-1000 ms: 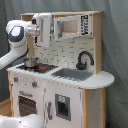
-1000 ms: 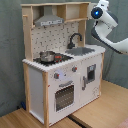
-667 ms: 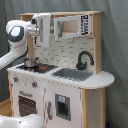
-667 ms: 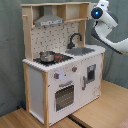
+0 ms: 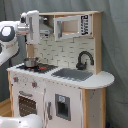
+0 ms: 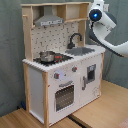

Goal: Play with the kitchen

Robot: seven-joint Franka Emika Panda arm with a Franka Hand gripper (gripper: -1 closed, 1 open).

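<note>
One toy kitchen stands upright in both exterior views, built of white panels with light wood side posts. In the second exterior view it rests on a wooden table surface in front of a grey curtain backdrop. Counted fittings: one black faucet, one grey sink, one stove top carrying one small metal pot, one oven door, one hood and one microwave cabinet. One white robot arm is present, reaching to the upper section of the kitchen. Its end effector sits against the upper corner by the hood in the first exterior view; whether it is open or closed cannot be told.
</note>
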